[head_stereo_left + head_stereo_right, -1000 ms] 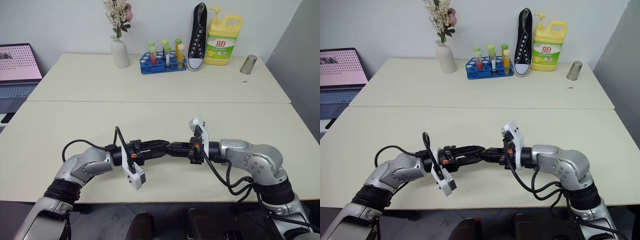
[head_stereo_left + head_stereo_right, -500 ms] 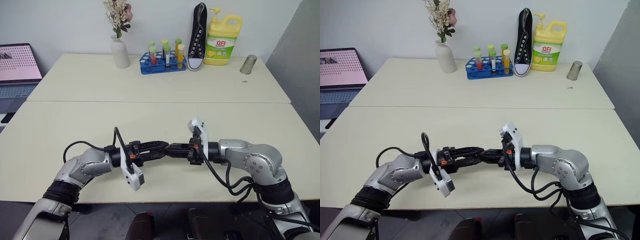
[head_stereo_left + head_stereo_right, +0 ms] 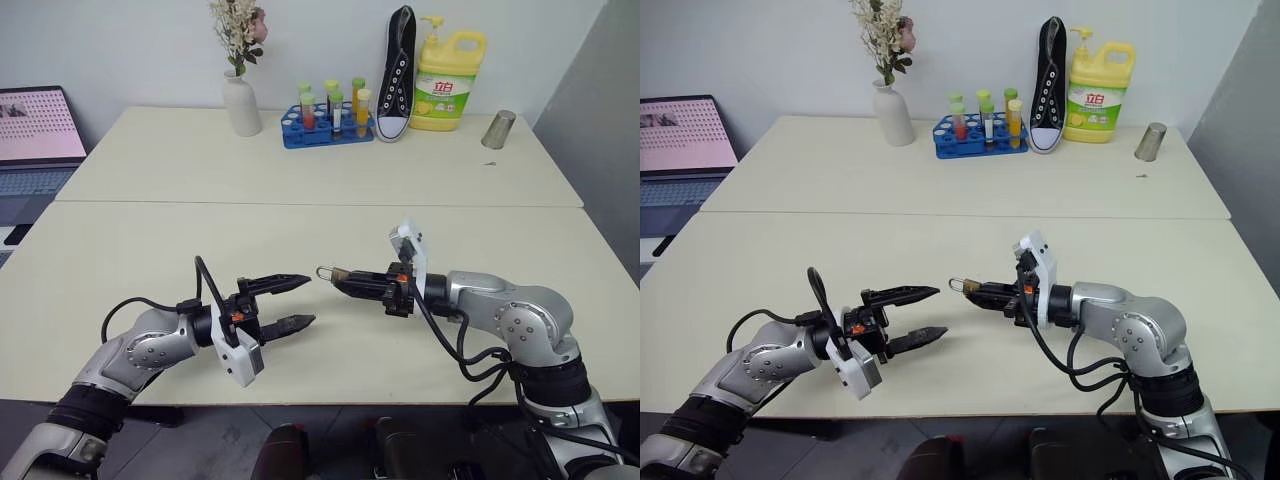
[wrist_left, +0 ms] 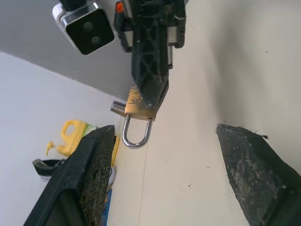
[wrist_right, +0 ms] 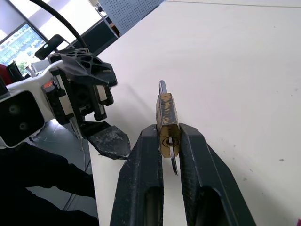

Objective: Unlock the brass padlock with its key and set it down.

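Two black fingers of the right gripper (image 5: 167,155) pinch the brass padlock (image 5: 167,121) above the table (image 3: 300,240), shackle pointing toward the left gripper (image 3: 290,302), whose fingers gape wide and empty just apart from it, likely clearing room. From the right wrist, the key (image 5: 172,160) juts from the keyhole; the left wrist view shows the shackle looped, seemingly seated.

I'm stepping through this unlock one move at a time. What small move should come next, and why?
Probably bring the left gripper to the shackle and close on it to pull it open: the right gripper grips the brass padlock with the key in its keyhole, while the left gripper hangs open beside it.
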